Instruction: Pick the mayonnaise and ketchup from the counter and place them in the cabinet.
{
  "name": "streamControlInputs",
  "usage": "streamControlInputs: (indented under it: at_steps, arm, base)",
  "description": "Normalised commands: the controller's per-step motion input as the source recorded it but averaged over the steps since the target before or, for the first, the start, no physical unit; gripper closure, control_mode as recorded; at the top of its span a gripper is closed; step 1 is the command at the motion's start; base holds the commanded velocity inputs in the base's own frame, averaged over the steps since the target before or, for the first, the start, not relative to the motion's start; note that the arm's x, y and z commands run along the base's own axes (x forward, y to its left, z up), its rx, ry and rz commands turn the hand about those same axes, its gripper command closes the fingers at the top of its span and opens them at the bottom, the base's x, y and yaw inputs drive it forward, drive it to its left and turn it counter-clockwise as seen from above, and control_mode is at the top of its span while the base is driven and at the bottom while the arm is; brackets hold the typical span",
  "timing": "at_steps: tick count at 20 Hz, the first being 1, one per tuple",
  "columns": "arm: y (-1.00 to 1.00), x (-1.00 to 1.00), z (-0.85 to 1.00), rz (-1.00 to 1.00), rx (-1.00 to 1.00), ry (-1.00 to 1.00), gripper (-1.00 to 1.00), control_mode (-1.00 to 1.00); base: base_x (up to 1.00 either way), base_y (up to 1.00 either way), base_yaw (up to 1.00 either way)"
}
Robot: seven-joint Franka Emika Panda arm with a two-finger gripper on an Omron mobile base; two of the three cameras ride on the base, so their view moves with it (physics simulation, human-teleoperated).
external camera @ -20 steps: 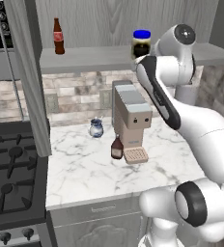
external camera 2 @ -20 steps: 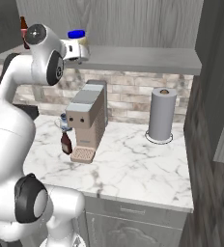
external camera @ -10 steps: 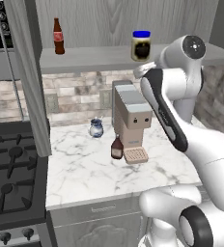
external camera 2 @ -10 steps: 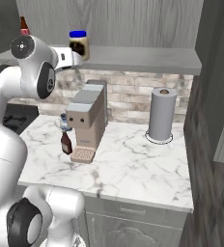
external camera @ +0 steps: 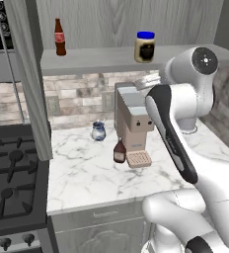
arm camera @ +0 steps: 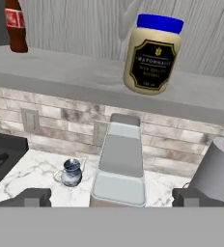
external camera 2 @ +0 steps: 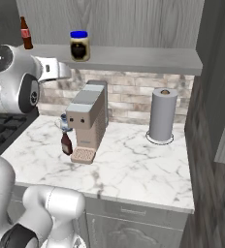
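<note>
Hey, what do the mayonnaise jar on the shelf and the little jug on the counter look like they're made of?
The mayonnaise looks like clear glass or plastic showing its cream contents, with a glossy blue lid, likely plastic, and a dark printed label. The small jug looks like glass: see-through, bluish, with bright highlights. Since the scene is rendered, neither material is certain.

Across the frame's top, the cabinet point(external camera: 111, 57) shelf carries the mayonnaise point(external camera: 145, 47) and a slim red-labelled bottle point(external camera: 60, 37). Below, the counter point(external camera: 87, 173) holds the ketchup point(external camera: 119, 151), a coffee machine point(external camera: 133, 126), a glass jug point(external camera: 98, 131) and a paper towel roll point(external camera 2: 162, 115).
</note>
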Motion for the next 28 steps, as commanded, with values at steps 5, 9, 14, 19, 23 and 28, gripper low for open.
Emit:
streamControlInputs:
  at_steps: [5,9,14,19,23,28]
  arm:
    - [0.28,-0.42,-0.37,-0.04,0.04,0.0,-1.0,-1.0]
    - [0.17,-0.22,-0.54,-0.02,0.02,0.0,-1.0,-1.0]
    - [0.16,-0.08,-0.63,-0.02,0.0,0.0,-1.0,-1.0]
    - [0.18,0.0,-0.51,-0.06,0.0,0.0,-1.0,-1.0]
    - [0.17,0.0,-0.29,-0.08,0.0,0.0,-1.0,-1.0]
    - [0.12,0.0,-0.19,-0.09,0.0,0.0,-1.0,-1.0]
  base:
    - [0.0,0.0,0.0]
    - [0.0,0.0,0.0]
    - [0.0,0.0,0.0]
    - [0.0,0.0,0.0]
    - [0.0,0.0,0.0]
    - [0.0,0.0,0.0]
